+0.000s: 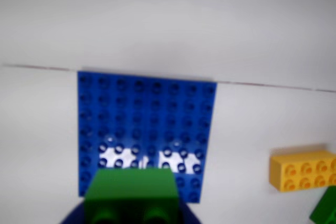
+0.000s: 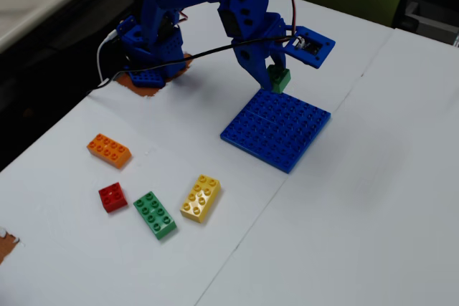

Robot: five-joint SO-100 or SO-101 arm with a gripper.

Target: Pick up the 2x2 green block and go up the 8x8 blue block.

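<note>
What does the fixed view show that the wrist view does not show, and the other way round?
Only the fixed view shows the blue arm, its hand, the orange brick, the red brick and the whole long green brick. Only the wrist view shows the held 2x2 green block from close above, hanging low over the near edge of the 8x8 blue block. Both show the green block in the hand, the blue block and the yellow brick.
</note>
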